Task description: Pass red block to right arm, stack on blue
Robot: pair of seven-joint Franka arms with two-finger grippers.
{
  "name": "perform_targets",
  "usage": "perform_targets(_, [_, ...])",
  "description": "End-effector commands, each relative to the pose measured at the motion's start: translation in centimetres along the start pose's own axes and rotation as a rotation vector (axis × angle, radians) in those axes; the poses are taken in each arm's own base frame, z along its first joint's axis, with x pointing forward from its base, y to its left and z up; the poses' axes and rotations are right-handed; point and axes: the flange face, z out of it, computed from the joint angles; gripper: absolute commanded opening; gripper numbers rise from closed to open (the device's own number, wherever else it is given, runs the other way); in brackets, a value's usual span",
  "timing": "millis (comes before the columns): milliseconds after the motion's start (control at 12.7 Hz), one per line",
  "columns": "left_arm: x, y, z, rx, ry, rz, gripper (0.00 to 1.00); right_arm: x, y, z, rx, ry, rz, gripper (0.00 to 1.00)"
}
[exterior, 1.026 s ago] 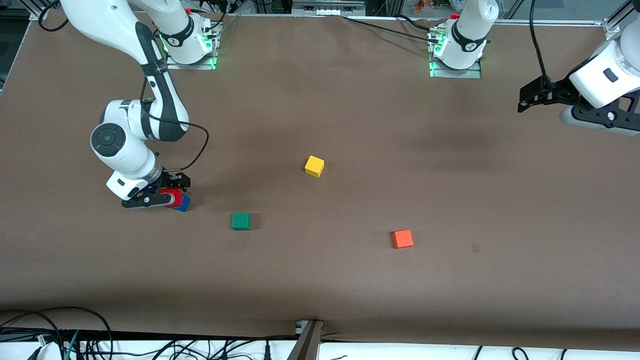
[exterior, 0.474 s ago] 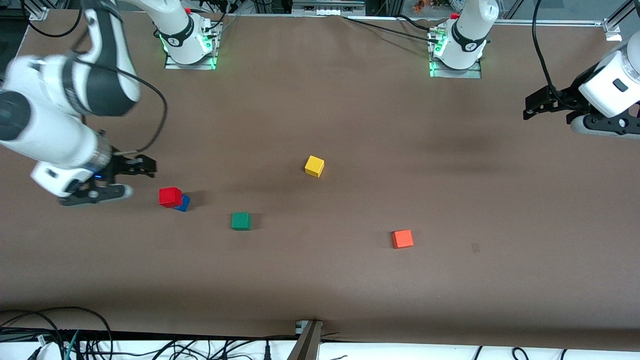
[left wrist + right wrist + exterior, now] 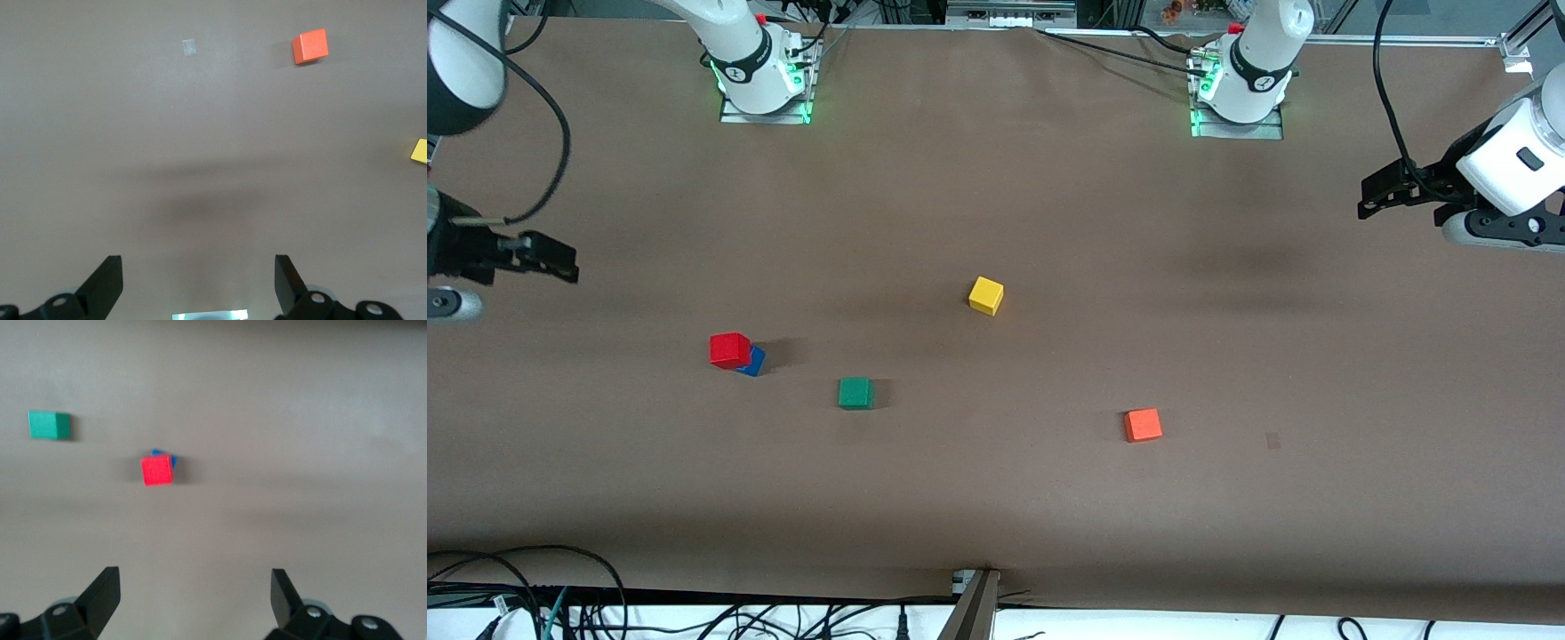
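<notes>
A: Over the table's bare edge at its own end, right gripper empty, fingers spread; left gripper likewise splayed, waiting.
B: Blocks?
A: Red block on blue, skewed, overhanging; green nearer the camera.
B: Advice?
A: Retreat high, clear of stack; no nudging.

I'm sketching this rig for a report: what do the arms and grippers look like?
Both arms are glossy white with black joint bands, on bases lit green, with black cables trailing alongside. The left gripper and right gripper are matte black, each with two flat, angular fingers.
</notes>
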Motion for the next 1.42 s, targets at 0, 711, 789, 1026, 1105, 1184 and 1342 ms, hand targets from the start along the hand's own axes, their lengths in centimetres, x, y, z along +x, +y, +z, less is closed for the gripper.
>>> perform_targets(0, [0.6, -0.1, 0.0, 0.046, 0.016, -0.008, 1.00, -0.6, -1.7, -0.8, 0.008, -0.021, 0.036, 1.00])
perform_targets(711, [0.8, -0.5, -1.3, 0.034, 0.057, -0.008, 1.00, -8.7, -1.5, 1.2, 0.040, 0.052, 0.108, 1.00])
perform_targets(789, [1.0, -0.3, -1.0, 0.033, 0.056, -0.008, 1.00, -8.8, -1.2, 1.1, 0.040, 0.052, 0.116, 1.00])
perform_targets(1026, [1.3, -0.3, -0.6, 0.030, 0.051, -0.009, 1.00, -8.7, -0.7, 1.3, 0.042, 0.049, 0.115, 1.00])
perform_targets(1105, [1.3, -0.3, -0.6, 0.030, 0.051, -0.008, 1.00, -8.8, -0.8, 1.1, 0.042, 0.053, 0.116, 1.00])
perform_targets(1184, [1.3, -0.2, -0.6, 0.028, 0.053, -0.007, 1.00, -8.8, -0.9, 1.0, 0.042, 0.052, 0.110, 1.00])
perform_targets(1342, [1.3, -0.2, -0.6, 0.028, 0.053, -0.007, 1.00, -8.7, -0.9, 0.9, 0.042, 0.058, 0.108, 1.00])
